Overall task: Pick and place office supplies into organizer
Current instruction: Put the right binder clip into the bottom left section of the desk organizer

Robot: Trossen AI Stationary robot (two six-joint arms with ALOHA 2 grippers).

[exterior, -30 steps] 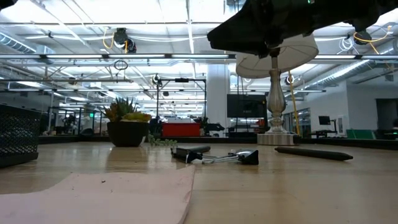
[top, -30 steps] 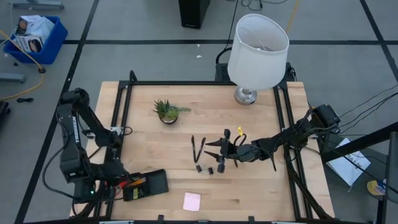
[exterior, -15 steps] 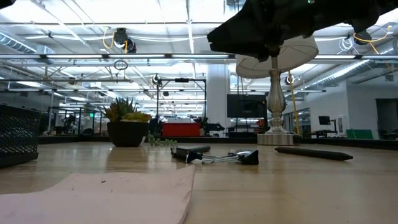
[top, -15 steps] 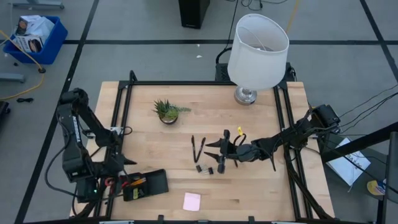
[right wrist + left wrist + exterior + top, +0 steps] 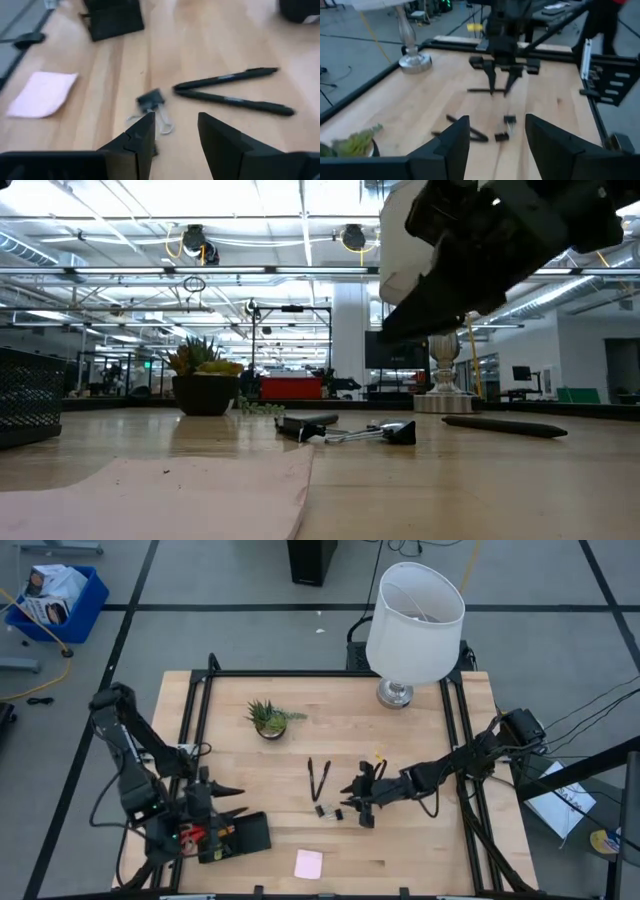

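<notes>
Right gripper, fingers spread and empty, hovers at centre frame over small black binder clips, beside two thin black pens. Left gripper, fingers spread, sits lower left above the flat black compartment tray. Pink square sticky pad lies bottom centre

Left gripper at the table's near-left, fingers apart; right gripper mid-table, fingers parted.
</notes>
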